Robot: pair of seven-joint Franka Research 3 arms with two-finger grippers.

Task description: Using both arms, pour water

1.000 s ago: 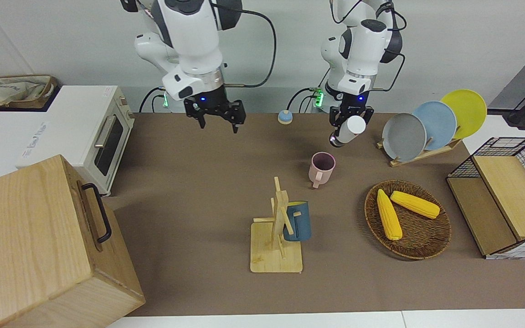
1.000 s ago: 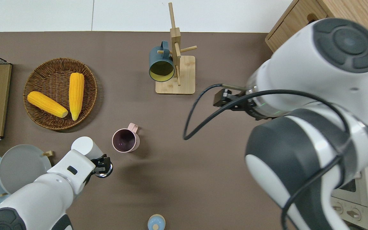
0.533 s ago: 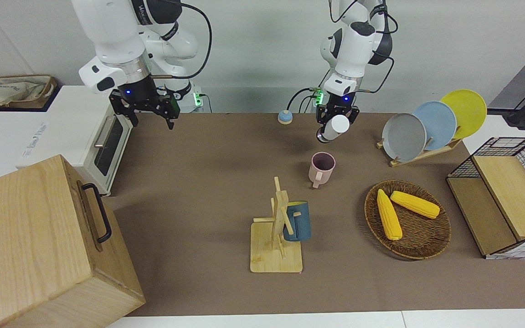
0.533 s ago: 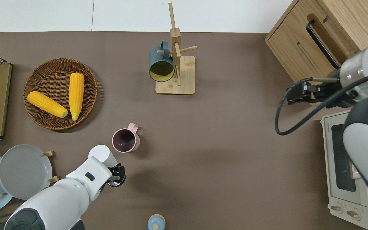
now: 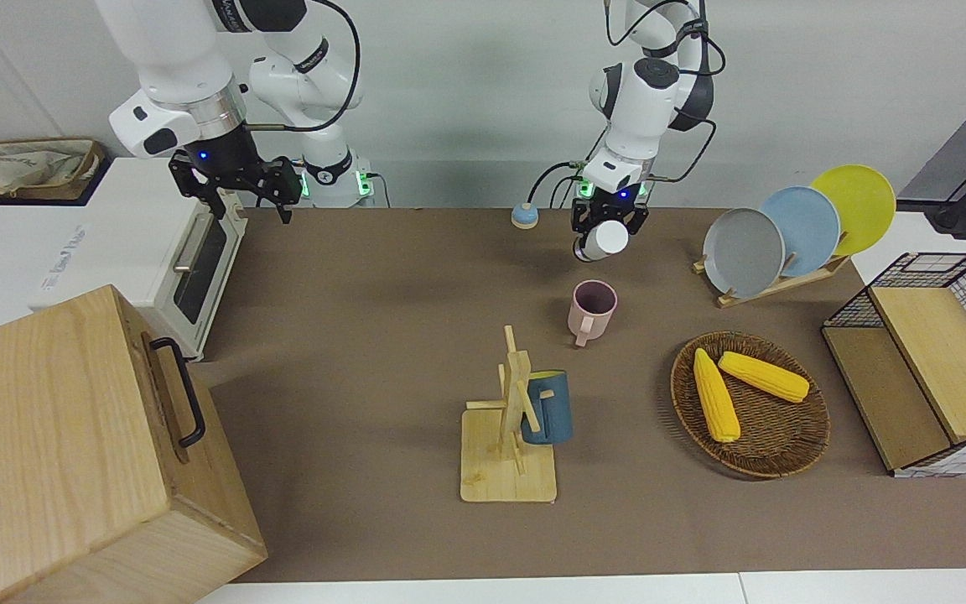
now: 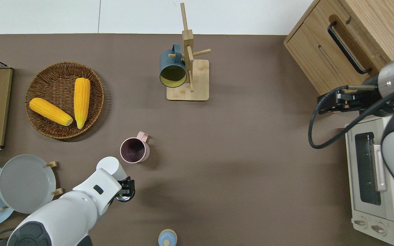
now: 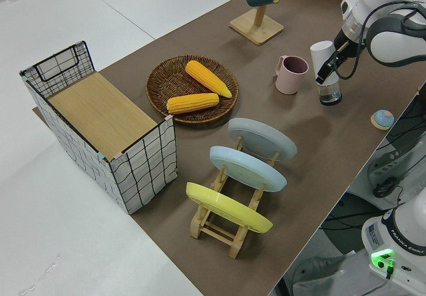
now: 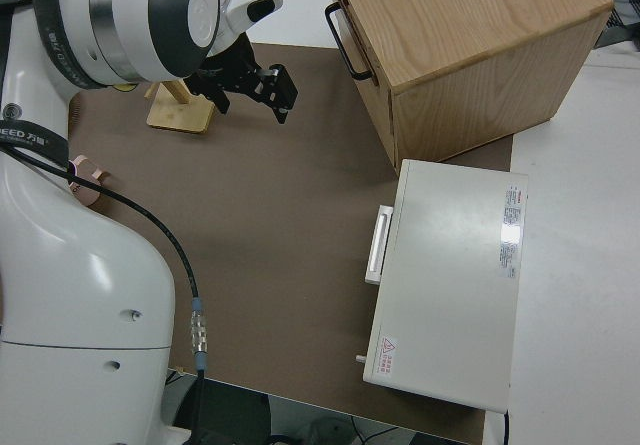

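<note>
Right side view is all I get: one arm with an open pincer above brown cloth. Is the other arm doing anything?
Observer: Yes. The left pincer holds a white-capped bottle, tilted, over the cloth close to a pink mug.
Visitor: Is that mug standing up?
Observer: Upright, its handle pointing away from the robots.
Visitor: Any food around?
Observer: Two corn cobs lie in a wicker basket toward the left arm's end of the table.

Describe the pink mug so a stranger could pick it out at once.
Start at the wicker basket holding two corn cobs. Nearer the robots and toward the table's middle, the pink mug stands upright on the brown mat. Unlike the blue mug hung on the wooden rack, it is pale pink with a dark inside.
</note>
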